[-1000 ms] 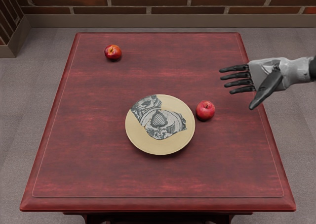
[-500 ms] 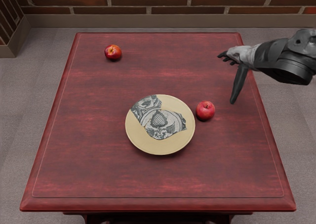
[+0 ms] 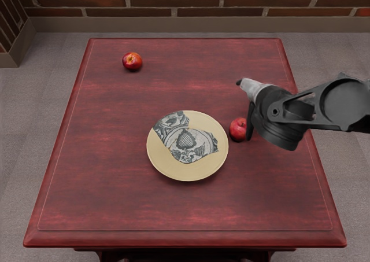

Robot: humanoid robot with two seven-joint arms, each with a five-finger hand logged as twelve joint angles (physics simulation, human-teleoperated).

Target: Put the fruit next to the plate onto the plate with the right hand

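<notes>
Apple [image 3: 237, 129] sits just beside the plate [image 3: 165, 165], right robot hand [image 3: 251, 95] close by, grip unclear.

The right arm [image 3: 341, 104] comes in from the right edge. Its dark links bend at a round joint, and the forearm points leftward and down toward the table, so it looks strongly foreshortened. The thick dark wrist [image 3: 279, 123] covers most of the robot hand [image 3: 252, 89]. Only a grey part and a dark fingertip of it show at the wrist's upper left, with the dark thumb beside the apple, and its grip cannot be made out.
</notes>
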